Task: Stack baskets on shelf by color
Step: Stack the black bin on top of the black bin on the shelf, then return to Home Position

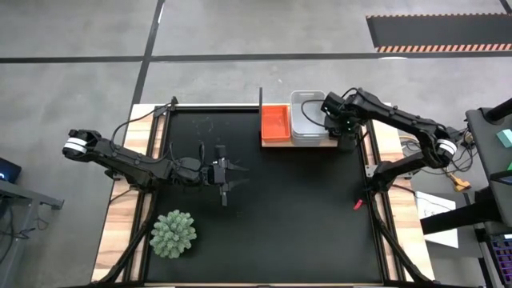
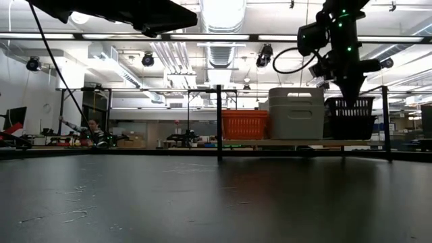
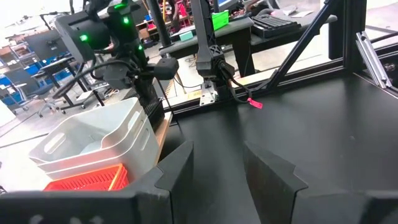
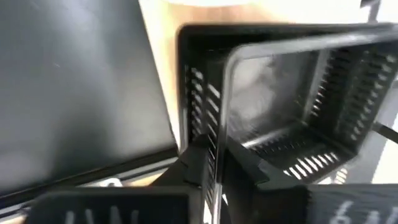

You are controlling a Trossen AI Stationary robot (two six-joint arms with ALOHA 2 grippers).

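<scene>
Even overhead lighting in the high view, soft shadows only. Low view: ceiling lights (image 2: pixel 223 13) blow out, dim sheen on the black bench mat (image 2: pixel 216 202), arms backlit. Right wrist view heavily blurred, black basket (image 4: pixel 280 106) smeared. Left wrist view sharp.

1. No text, label, brand, number or sign can be read in any of the four views.
2. The white basket (image 2: pixel 296 112), the orange basket (image 2: pixel 245 124) and the black basket (image 2: pixel 349 119) on the shelf (image 2: pixel 283 142) show plain walls with no lettering.
3. The sheet of paper (image 1: pixel 434 210) lying right of the table carries marks too small to read.
4. The small red tag (image 3: pixel 255 103) at the table's right edge shows no legible writing.
</scene>
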